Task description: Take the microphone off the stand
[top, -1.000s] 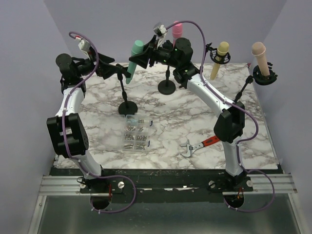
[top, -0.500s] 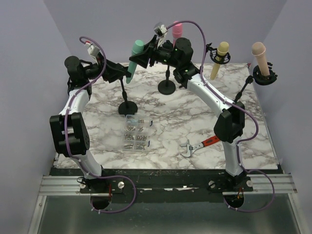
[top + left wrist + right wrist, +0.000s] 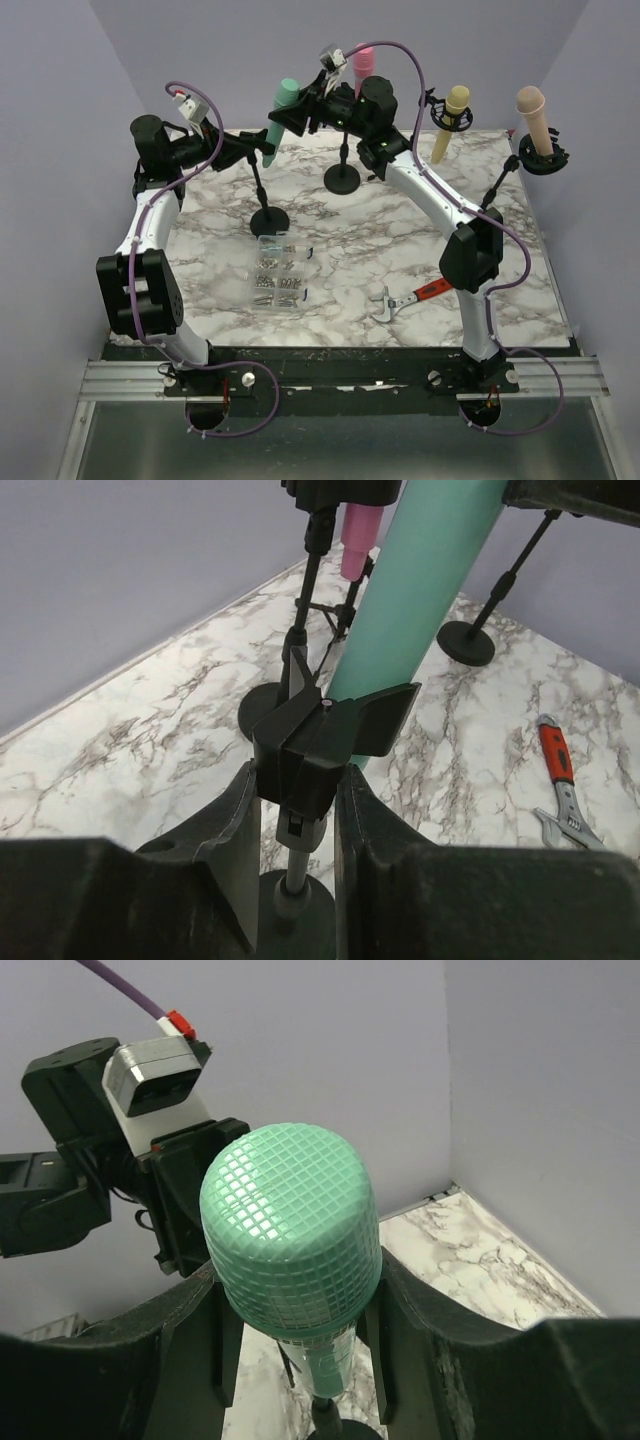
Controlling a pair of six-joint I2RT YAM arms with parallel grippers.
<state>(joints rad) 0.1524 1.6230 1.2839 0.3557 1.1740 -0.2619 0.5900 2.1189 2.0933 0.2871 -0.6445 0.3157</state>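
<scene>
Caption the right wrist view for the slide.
Right claw closed on the handle of the green microphone, with the left arm behind it.

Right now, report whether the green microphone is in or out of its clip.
In: the green microphone sits inside the black clip, left wrist view.

Pretty plain setup, basically a little booth. The back wall (image 3: 250, 40), left wall (image 3: 50, 150) and right wall (image 3: 600, 80) are all the same flat pale lavender, no windows anywhere. The counter (image 3: 380, 225) is white faux marble with grey veining, and a thin light seam (image 3: 150, 645) runs where it meets the wall. Along the bottom of the top view there's a black strip (image 3: 340, 352), then an aluminium rail (image 3: 330, 375), then a dull grey metal sheet (image 3: 330, 440). The light is soft and even, with only faint shadows.
</scene>
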